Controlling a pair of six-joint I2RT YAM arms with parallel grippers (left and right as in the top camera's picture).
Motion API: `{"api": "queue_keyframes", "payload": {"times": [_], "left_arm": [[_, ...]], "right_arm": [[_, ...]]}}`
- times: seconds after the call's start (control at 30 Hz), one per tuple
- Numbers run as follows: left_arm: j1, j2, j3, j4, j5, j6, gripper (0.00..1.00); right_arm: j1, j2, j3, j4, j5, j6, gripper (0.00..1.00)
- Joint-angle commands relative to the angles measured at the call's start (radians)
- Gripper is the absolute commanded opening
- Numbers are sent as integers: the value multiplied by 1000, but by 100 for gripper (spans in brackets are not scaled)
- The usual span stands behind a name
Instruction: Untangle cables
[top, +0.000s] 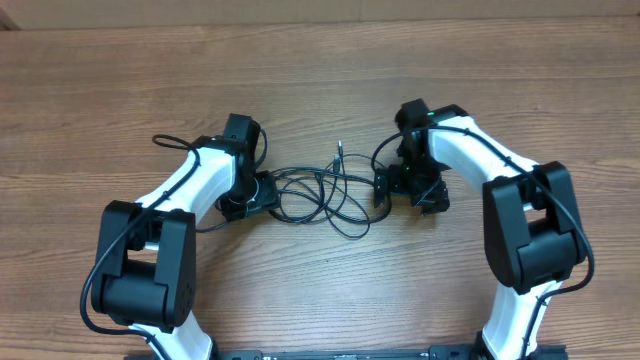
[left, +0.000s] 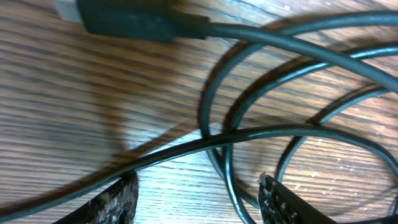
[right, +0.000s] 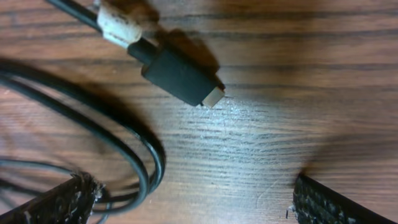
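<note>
While tangled on the table (top: 320, 60), cables (top: 320, 190), one with white band (right: 117, 23).

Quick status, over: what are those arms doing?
Left gripper open, straddling the cables. Right gripper open, empty, beside a plug. Cables tangled in loops between arms. No obstruction seen.

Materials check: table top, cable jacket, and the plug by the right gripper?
Table: wood or wood-look laminate; visible grain, slight sheen. Cables: smooth black jacket, probably rubber or PVC; soft glossy highlights. Plug: matte black plastic shell, bright metal tip. White band behind it: maybe tape or a label, scuffed.
</note>
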Motion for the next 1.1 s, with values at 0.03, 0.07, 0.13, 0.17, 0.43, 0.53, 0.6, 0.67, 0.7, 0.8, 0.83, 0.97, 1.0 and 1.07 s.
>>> {"api": "queue_keyframes", "payload": {"times": [0.03, 0.07, 0.13, 0.17, 0.43, 0.53, 0.6, 0.67, 0.7, 0.8, 0.83, 0.97, 1.0, 1.07], "left_arm": [[16, 21, -35, 1, -130, -18, 63], [16, 21, -39, 3, -149, -31, 64], [14, 21, -57, 28, -187, -58, 65], [14, 21, -66, 43, -186, -58, 66], [15, 21, -156, 108, -378, -64, 65], [16, 21, -188, 114, -564, -89, 65], [19, 21, -205, 121, -661, -113, 65], [29, 21, -211, 129, -687, -121, 66], [39, 21, -211, 133, -689, -121, 66], [80, 21, -211, 150, -689, -121, 67], [98, 21, -211, 155, -689, -121, 67], [172, 21, -211, 175, -662, -121, 67], [190, 21, -211, 180, -646, -120, 67], [222, 21, -211, 187, -605, -120, 67]], "right_arm": [[36, 5, -51, 27, 217, 164, 100], [39, 5, -64, 40, 248, 190, 100], [40, 5, -114, 93, 307, 248, 100], [40, 5, -132, 111, 321, 260, 100], [36, 5, -265, 205, 503, 325, 100], [31, 5, -281, 206, 597, 345, 100], [24, 5, -282, 206, 649, 358, 100], [15, 5, -282, 210, 695, 358, 100], [9, 5, -282, 212, 719, 358, 100], [-21, 5, -282, 218, 782, 357, 100], [-32, 5, -282, 221, 789, 357, 100], [-90, 5, -282, 232, 784, 354, 100], [-100, 5, -282, 232, 782, 354, 100], [-124, 5, -282, 235, 763, 354, 100]]}}
